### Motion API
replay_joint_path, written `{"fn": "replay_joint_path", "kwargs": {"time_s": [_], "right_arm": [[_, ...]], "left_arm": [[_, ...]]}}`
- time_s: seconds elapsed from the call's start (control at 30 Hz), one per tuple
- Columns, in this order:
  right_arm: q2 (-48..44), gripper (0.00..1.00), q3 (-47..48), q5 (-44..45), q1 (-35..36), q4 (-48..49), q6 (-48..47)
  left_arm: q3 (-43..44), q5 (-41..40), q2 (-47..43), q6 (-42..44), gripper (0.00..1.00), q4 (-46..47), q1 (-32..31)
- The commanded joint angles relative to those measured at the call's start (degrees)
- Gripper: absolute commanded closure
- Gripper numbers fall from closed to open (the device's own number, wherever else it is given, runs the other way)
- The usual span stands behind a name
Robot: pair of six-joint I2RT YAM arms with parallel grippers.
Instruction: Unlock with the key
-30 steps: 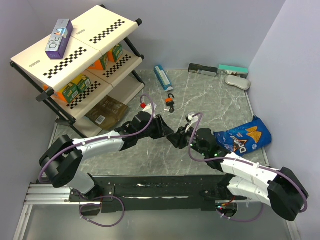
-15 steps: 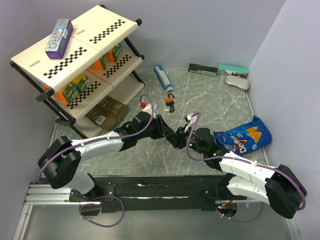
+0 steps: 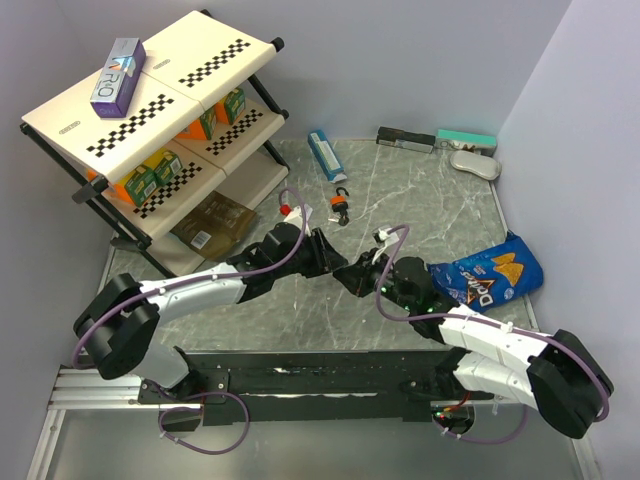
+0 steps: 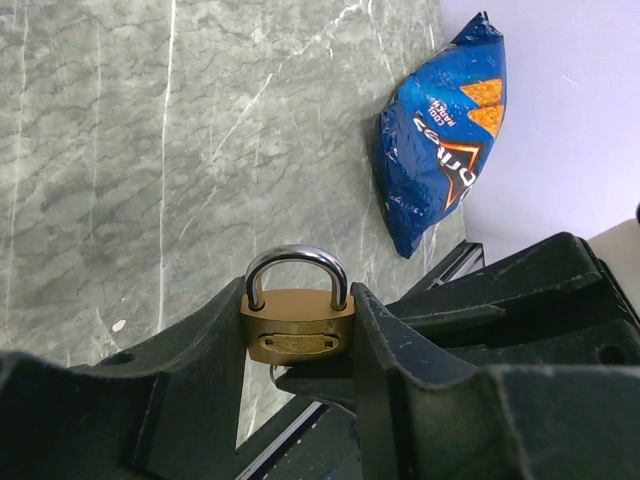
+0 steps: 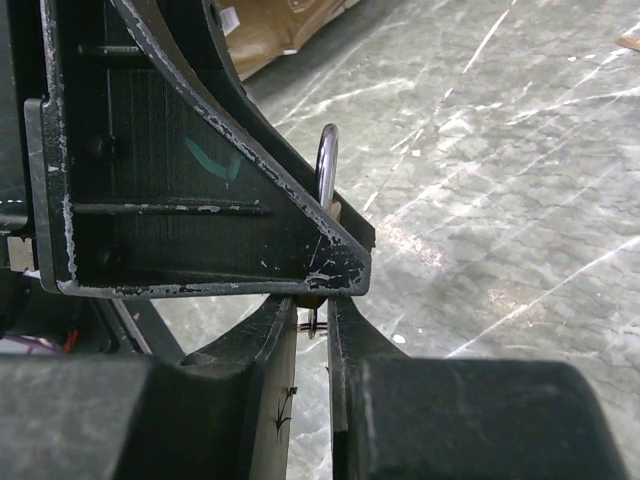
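Right tool (image 5: pixel 312 306) narrowed; left tool (image 4: pixel 300 318) clamps padlock (image 4: pixel 297 330); shelf (image 3: pixel 200 45) holds cartons (image 3: pixel 150 178)

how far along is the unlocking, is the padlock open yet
Done: the left tool holds the brass padlock. In hand: the right tool sits around a thin metal piece under the lock, likely the key; grip unclear. Left: turning it, since the shackle is still closed.

Grey marble table (image 3: pixel 440 205) set in a corner of plain pale-lilac walls (image 3: pixel 400 60). Black-framed rack (image 3: pixel 200 45) with cream, checker-marked shelves at back left. Black rail (image 3: pixel 300 365) along near edge. Soft, even light.
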Motion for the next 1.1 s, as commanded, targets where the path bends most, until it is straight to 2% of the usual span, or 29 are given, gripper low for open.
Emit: {"fn": "replay_joint_path", "kwargs": {"time_s": [0.0, 0.3, 0.67, 0.93, 1.07], "right_arm": [[0.3, 0.98, -1.4, -2.1, -1.8, 5.9, 2.5], [0.1, 1.0, -4.5, -10.2, -7.2, 13.2, 6.7], [-0.3, 1.0, -5.2, -18.4, -11.1, 18.0, 10.5], [0.6, 1.0, -4.5, -21.4, -11.6, 20.2, 11.9], [0.0, 1.0, -3.2, -21.0, -11.5, 17.4, 9.7]], "left_arm": [[0.0, 2.4, -2.8, -0.1, 0.99, 3.8, -0.4], [-3.7, 7.1, -5.3, 1.0, 0.99, 12.9, -0.4], [-6.6, 18.6, -6.6, 2.3, 0.99, 25.3, -0.4], [-7.1, 21.3, -7.1, 3.5, 0.99, 26.1, -0.4], [-6.9, 19.7, -7.0, 2.8, 0.99, 25.3, -0.4]]}}
